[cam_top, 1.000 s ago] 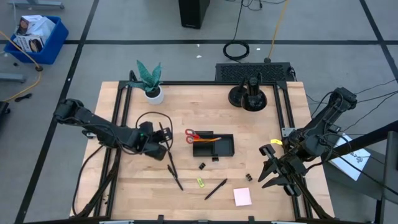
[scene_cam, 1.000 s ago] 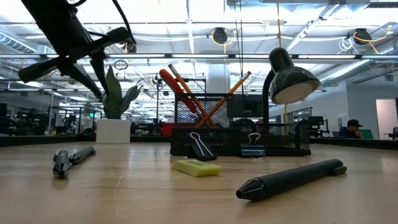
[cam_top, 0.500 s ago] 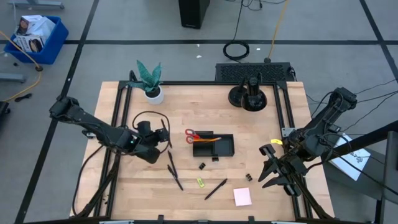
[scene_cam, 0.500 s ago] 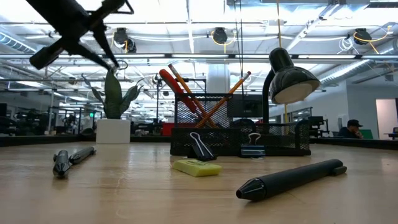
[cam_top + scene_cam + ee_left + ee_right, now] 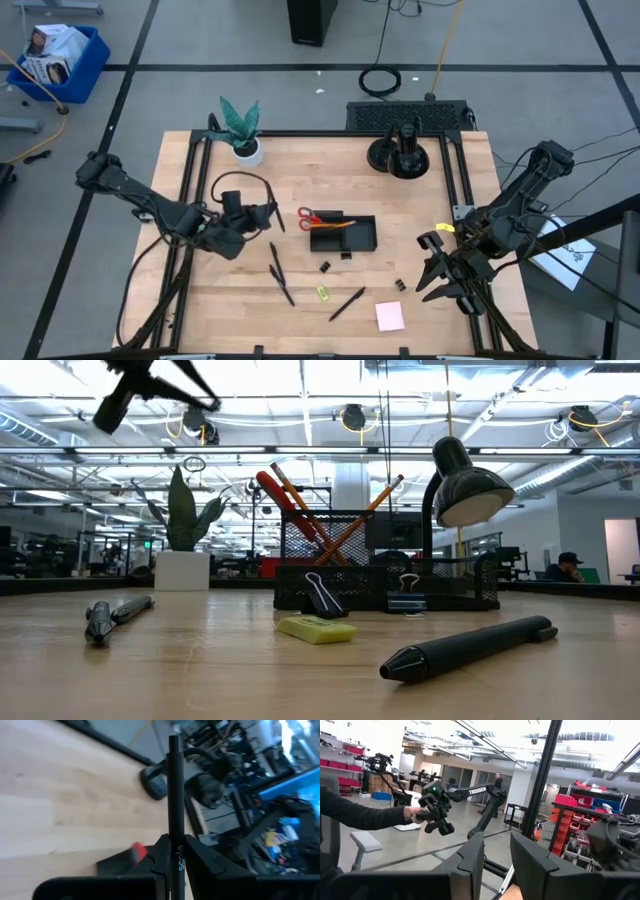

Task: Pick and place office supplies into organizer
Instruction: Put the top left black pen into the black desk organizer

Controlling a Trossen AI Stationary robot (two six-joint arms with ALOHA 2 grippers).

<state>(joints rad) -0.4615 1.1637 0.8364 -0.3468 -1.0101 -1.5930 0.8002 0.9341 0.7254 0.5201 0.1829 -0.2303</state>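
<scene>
Above table (image 5: 200, 290), left gripper (image 5: 268, 214) pinches slim pen (image 5: 174, 795) mid-barrel: light, stiff, probably slick. Right gripper (image 5: 437, 275) idle, slightly parted.

A slim black pen (image 5: 173, 795) is held between the closed fingers of the left gripper (image 5: 268, 215), lifted above the table left of the organizer (image 5: 343, 234). Red-handled scissors (image 5: 310, 218) and orange pencils (image 5: 345, 520) are propped slanting in the black mesh organizer. Two pens (image 5: 279, 276) are laid together; another pen (image 5: 347, 303), a yellow-green piece (image 5: 322, 293), clips (image 5: 325, 267) and a pink pad (image 5: 390, 316) are scattered nearby.
</scene>
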